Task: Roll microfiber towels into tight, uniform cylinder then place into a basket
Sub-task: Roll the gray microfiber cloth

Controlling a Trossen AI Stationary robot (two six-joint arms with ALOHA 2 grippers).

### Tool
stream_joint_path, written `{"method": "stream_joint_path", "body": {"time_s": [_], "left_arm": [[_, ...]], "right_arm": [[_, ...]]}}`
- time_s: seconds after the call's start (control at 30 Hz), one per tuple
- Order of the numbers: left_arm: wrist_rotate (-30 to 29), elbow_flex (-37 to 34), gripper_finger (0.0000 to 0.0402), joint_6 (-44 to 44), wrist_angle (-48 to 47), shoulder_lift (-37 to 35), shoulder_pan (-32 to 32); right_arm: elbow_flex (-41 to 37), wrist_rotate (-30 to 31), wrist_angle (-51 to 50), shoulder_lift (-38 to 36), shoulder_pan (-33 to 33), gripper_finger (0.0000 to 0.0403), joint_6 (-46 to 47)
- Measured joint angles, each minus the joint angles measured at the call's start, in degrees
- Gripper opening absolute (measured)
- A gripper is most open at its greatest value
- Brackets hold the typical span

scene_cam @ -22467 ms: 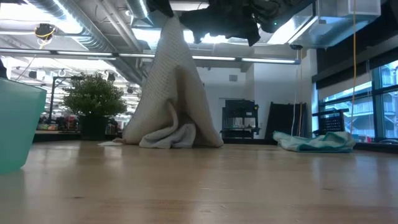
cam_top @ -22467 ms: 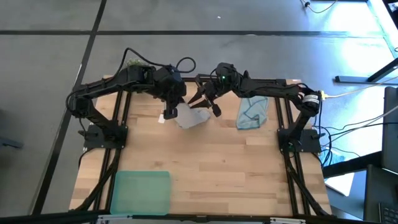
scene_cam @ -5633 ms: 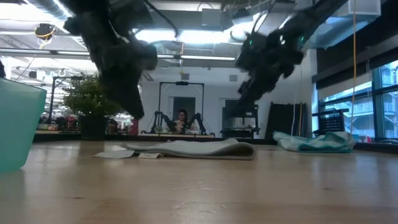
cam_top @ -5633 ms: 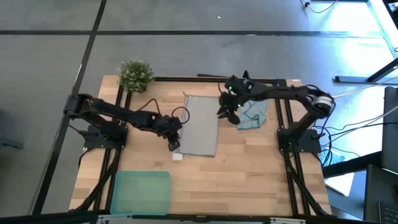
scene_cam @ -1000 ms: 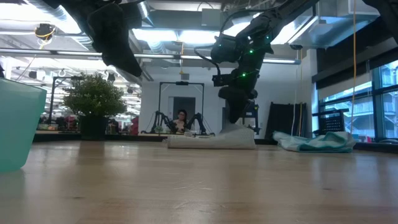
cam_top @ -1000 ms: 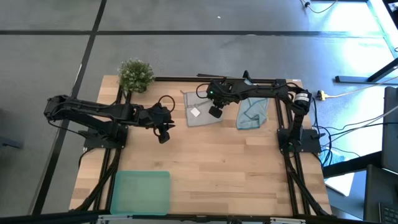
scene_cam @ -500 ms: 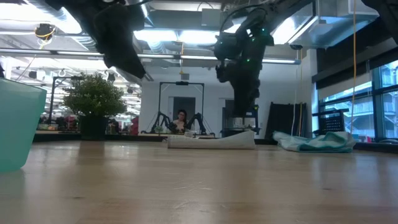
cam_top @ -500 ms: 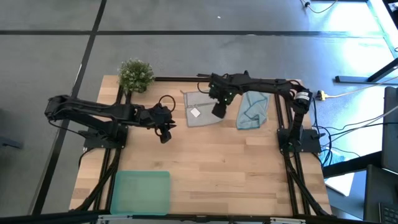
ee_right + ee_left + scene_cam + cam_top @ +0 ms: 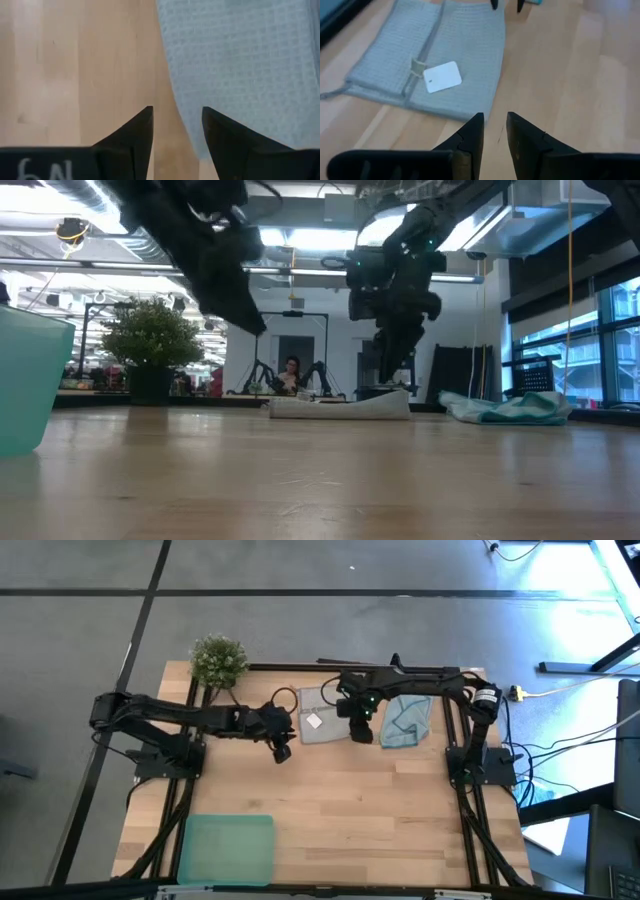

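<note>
The pale grey towel [image 9: 318, 721] lies folded flat on the table at the far middle, its white tag [image 9: 442, 77] on top. The light blue towel [image 9: 405, 720] lies crumpled to its right. My right gripper [image 9: 360, 731] points down, open, at the grey towel's near right corner: one finger stands over the cloth, the other over bare wood [image 9: 177, 117]. My left gripper [image 9: 282, 750] hovers just left of the towel's near left corner, open by a narrow gap with nothing in it [image 9: 492, 122]. The mint-green basket [image 9: 226, 848] stands at the near left. My right gripper stands astride the grey towel's edge [image 9: 172, 95] close to the near right corner, fingers pointing steeply down. Whether a fingertip [image 9: 398, 385] touches the cloth I cannot tell.
A potted plant [image 9: 218, 658] stands at the far left corner. Bare wood fills the table's middle and near right. In the low view, a person sits in the room beyond the table.
My left gripper has gone toward the table's right edge and a little down, closing on the grey towel's near left corner. My right gripper has turned about its wrist and shifted slightly along the towel's right edge toward the near side. The towel has stayed flat.
</note>
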Motion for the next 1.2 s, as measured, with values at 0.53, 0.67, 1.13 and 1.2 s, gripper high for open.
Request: {"method": "stream_joint_path", "body": {"time_s": [0.53, 0.67, 1.13, 1.2], "left_arm": [[1.7, 0.0, 0.0080, -0.1, 2.3, 4.5, 1.5], [1.7, 0.0, 0.0080, -0.2, 2.2, 4.5, 1.4], [3.4, 0.0, 0.0080, 0.0, 1.9, 4.5, 1.4], [3.5, -0.1, 0.0080, 0.0, 1.6, 4.5, 1.4]], "right_arm": [[-14.8, -2.7, 16.4, -0.3, 0.2, 0.0169, 0.5], [-15.4, -9.9, 16.6, -0.1, 2.5, 0.0169, 1.6], [-12.6, -12.9, 14.5, -3.4, 5.5, 0.0169, 1.0], [-12.5, -11.5, 14.7, -5.2, 5.9, 0.0169, 0.9]]}}
